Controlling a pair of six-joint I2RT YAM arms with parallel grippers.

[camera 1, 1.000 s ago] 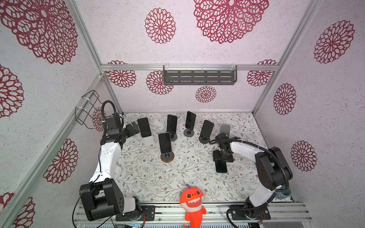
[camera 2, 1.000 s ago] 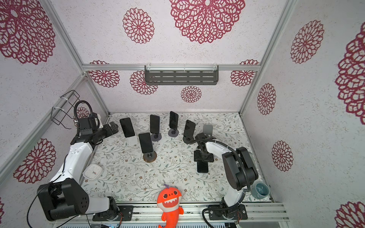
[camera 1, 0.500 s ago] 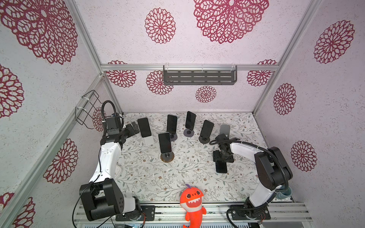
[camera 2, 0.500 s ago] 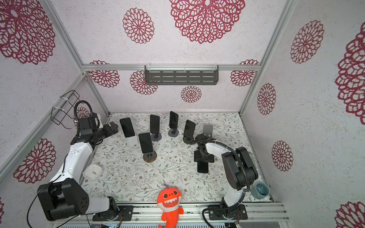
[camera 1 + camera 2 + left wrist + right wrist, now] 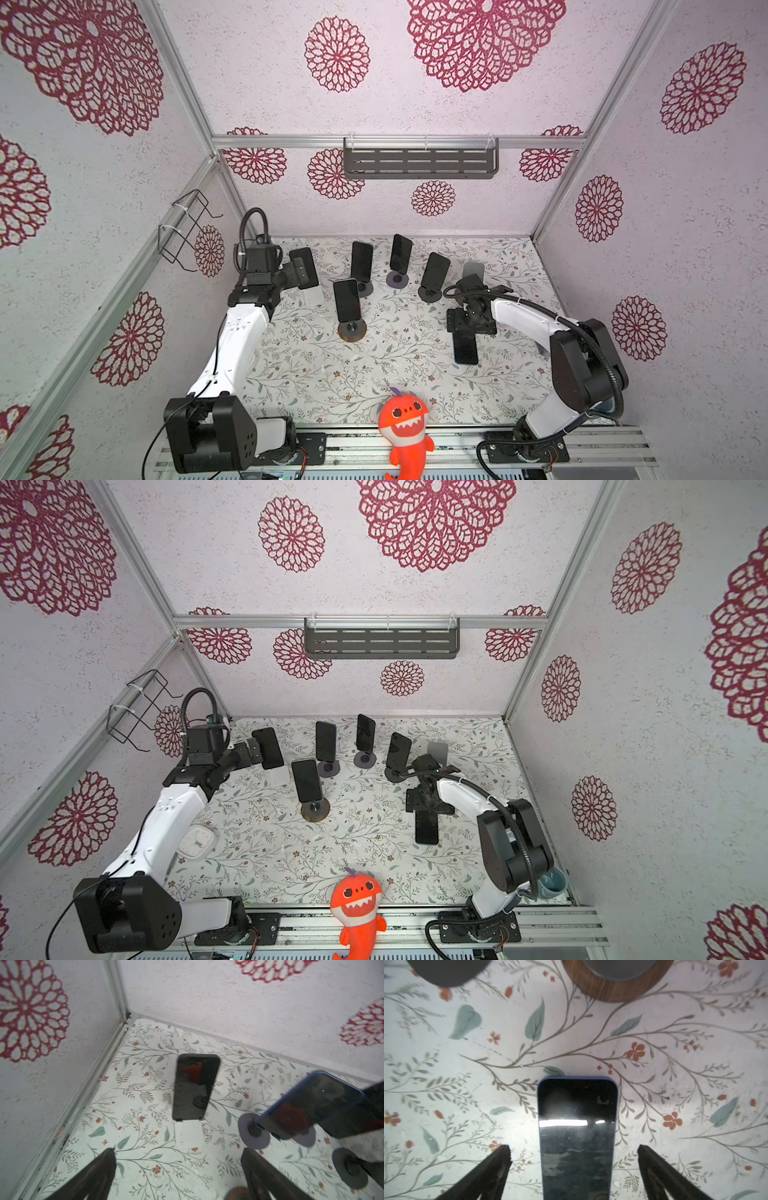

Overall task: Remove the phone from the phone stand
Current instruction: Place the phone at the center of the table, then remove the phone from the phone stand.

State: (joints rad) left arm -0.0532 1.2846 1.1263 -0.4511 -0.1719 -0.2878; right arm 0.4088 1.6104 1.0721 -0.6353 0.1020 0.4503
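The phone [image 5: 577, 1136], a slim slab of glossy black glass with a blue rim and rounded corners, lies flat on the matte floral table [image 5: 446, 1084], about 4 o'clock from its middle. The right gripper [image 5: 573, 1147] straddles it with jaws spread wide, touching neither edge and holding nothing. The empty stand [image 5: 473, 269], apparently on the round wood-grain base [image 5: 616, 987], rises at 12 o'clock. Lifting straight up should avoid dragging the slick glass. The left gripper [image 5: 178, 1150] gapes empty too.
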